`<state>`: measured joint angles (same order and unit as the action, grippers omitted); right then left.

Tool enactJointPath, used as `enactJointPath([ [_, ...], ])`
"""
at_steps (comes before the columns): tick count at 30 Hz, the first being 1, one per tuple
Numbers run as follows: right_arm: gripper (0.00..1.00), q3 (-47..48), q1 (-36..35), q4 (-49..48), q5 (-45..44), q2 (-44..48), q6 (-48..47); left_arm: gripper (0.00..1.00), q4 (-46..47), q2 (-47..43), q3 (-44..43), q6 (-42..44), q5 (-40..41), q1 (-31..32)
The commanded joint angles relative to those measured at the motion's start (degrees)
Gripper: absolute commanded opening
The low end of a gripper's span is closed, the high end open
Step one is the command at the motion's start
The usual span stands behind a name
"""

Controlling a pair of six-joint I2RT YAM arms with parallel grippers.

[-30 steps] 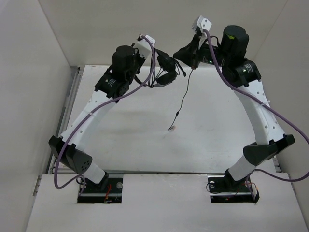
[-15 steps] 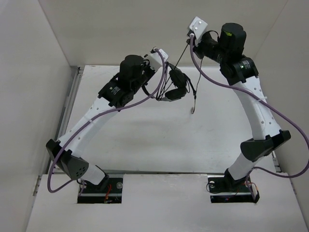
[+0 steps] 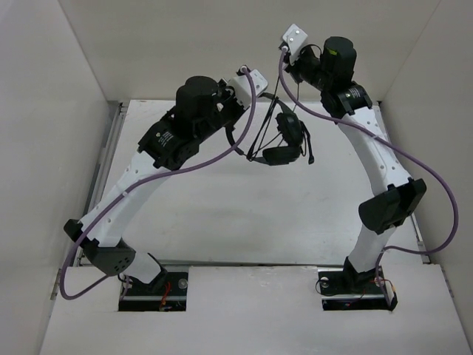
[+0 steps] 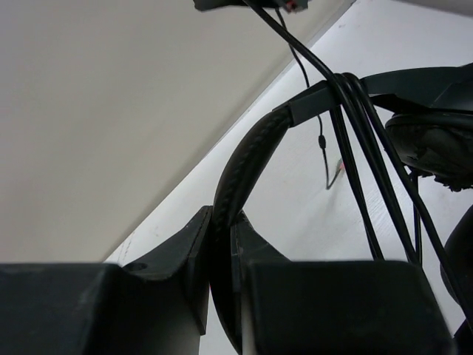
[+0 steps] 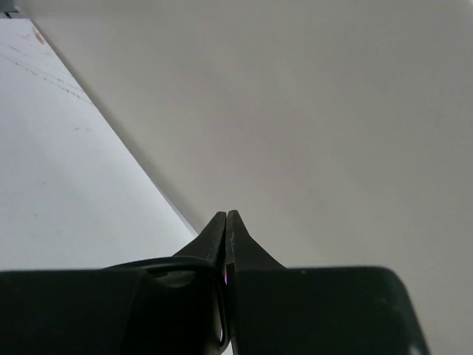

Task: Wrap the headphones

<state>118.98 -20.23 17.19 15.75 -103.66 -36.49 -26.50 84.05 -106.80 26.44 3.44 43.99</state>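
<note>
Headphones (image 3: pixel 287 137) are held up off the table (image 3: pixel 222 200), over its far middle part, between the two wrists and closer to the right arm's side. Left gripper (image 4: pixel 222 222) is clamped tight on the padded headband (image 4: pixel 245 159), with both jaws pressed against the padding. In the left wrist view the headband arcs up out of the jaws and bends away to the right, and one earcup (image 4: pixel 432 140) hangs at its far end with its worn cushion facing down. From above, the earcups lie on the side away from the left gripper, one nearer the back wall (image 3: pixel 185 44) and one nearer the arm bases, so the set runs roughly far to near with the headband's curve towards the left arm. The thin black cable (image 4: pixel 349 103) crosses the headband at about a right angle, with several strands lying side by side over the band near the earcup and running down past it. A small reddish plug (image 4: pixel 340 168) dangles below the band, clear of the table. One strand leads up and away towards the raised right wrist. Right gripper (image 5: pixel 226 214) has its jaws drawn together, tips touching, with a loop of the cable caught between them lower down. It is high above the table, close to the back wall.
</note>
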Motion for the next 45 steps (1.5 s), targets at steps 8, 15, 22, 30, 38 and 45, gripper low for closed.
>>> enactJointPath([
  [8, 0.10, -8.5, 5.3, -10.9, 16.5, 1.9, 25.0, 0.00, -1.6, 1.1, -14.6, -6.3, -5.9, -0.6],
  [15, 0.16, -19.1, 3.4, -28.1, 33.7, 1.5, 52.8, 0.00, -2.5, 5.9, -28.3, -9.3, -6.8, 0.3],
  [22, 0.29, -34.1, -4.1, -70.0, 40.2, -0.9, 92.8, 0.00, -1.0, 9.0, -36.8, -13.4, -6.6, -0.2],
  [30, 0.45, -41.6, -15.1, -85.6, 37.8, -3.5, 107.6, 0.01, 2.2, 10.1, -40.1, -12.9, -3.9, -3.8],
  [38, 0.49, -50.0, -21.3, -89.6, 40.1, -1.1, 109.3, 0.01, 6.4, 8.7, -40.1, -12.9, -2.2, -13.6],
  [45, 0.27, -54.4, -25.9, -89.4, 43.5, 2.4, 104.3, 0.01, 12.8, 8.1, -37.2, -11.8, 3.8, -19.2],
])
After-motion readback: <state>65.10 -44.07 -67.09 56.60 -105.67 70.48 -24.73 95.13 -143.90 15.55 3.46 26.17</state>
